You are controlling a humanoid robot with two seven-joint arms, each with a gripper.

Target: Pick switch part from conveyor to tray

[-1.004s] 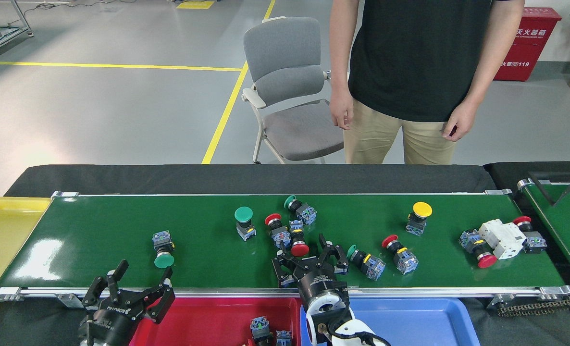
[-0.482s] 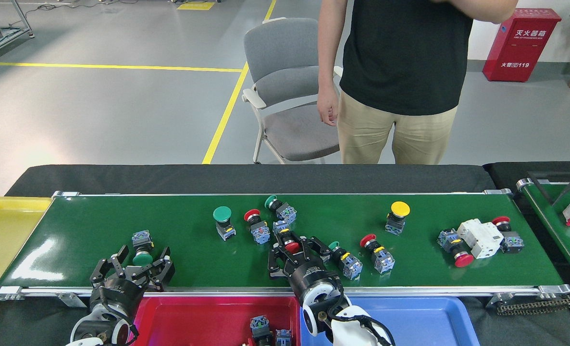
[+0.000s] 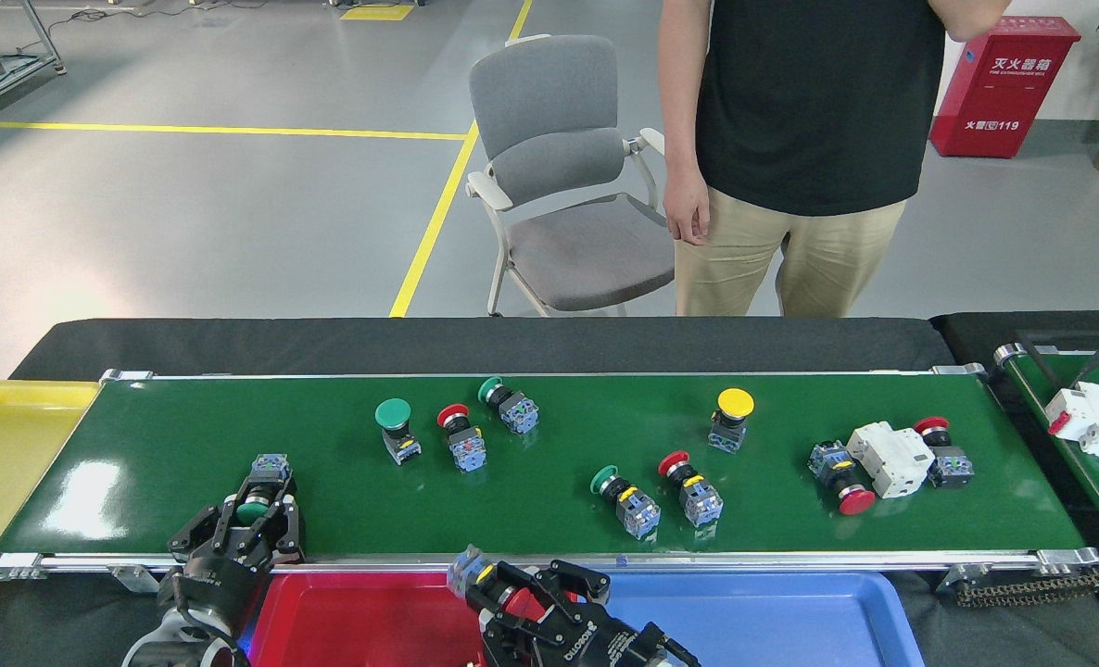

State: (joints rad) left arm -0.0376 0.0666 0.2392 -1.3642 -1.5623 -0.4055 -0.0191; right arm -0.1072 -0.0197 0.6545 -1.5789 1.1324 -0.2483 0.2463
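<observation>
2 grippers each hold a switch part: the left gripper (image 3: 251, 515) is pinched on a green one (image 3: 255, 502) on the conveyor (image 3: 188, 435), the right gripper (image 3: 524, 602) carries a red one (image 3: 494, 585) above the tray (image 3: 364, 621) to drop it in.

The conveyor (image 3: 188, 445) belt is a glossy dark-green sheet, smooth enough to throw back a white glare just beyond the left tool (image 3: 251, 519), and its side rails look like bare silver aluminium. The tray (image 3: 364, 616) between the two tools is shiny red plastic; the blue tray (image 3: 772, 616) to the outside of the right tool (image 3: 512, 593) has the same finish. Both tools are matt black. The counter (image 3: 512, 343) wears a dull black cloth. The switch parts (image 3: 624, 500) look like hard plastic with smooth caps. The chair (image 3: 559, 167) has grey woven fabric.
</observation>
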